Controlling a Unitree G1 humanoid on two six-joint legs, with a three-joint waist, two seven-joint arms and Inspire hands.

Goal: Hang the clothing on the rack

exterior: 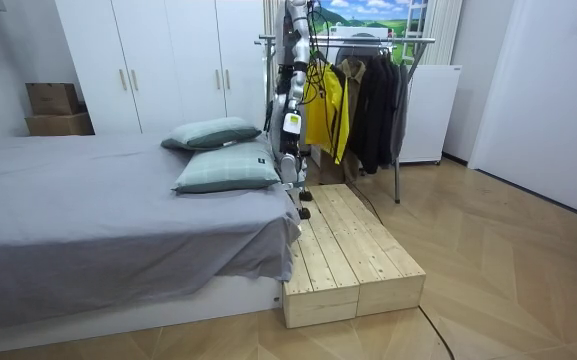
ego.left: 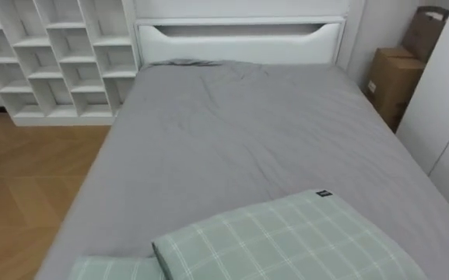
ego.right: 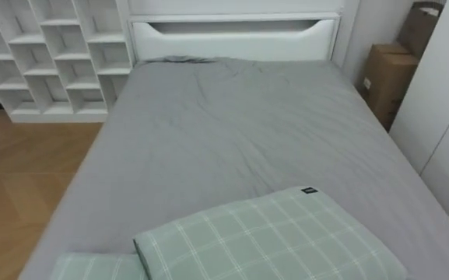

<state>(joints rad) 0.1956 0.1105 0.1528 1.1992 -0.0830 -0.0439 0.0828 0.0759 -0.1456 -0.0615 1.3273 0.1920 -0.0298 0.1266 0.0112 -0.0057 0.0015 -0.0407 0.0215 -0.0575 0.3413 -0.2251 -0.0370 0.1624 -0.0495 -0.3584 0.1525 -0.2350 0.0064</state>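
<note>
Fingers of the left hand and the right hand: state cannot be told, as the robot's figure in the room view is too small to read them.

Clothes: a yellow garment (exterior: 324, 115) hangs at the end of the rack (exterior: 413, 40) nearest the robot, just behind its back. Whether it hangs from the rail cannot be told. Dark clothes (exterior: 373, 100) hang beside it on the same rack.

Robot: it stands upright on a wooden platform (exterior: 353, 255) between rack and bed (ego.left: 232, 132), facing the bed.

Bed: a grey sheet, creased. Two green checked pillows (ego.left: 286, 241) lie at the end nearest the robot, one partly on the other. A white headboard (ego.left: 240, 39) stands at the far end.

Surroundings: a white shelf (ego.left: 53, 54) stands left of the bed, cardboard boxes (ego.left: 391, 78) right of it, and a white wardrobe (exterior: 168, 60) beside the boxes.
</note>
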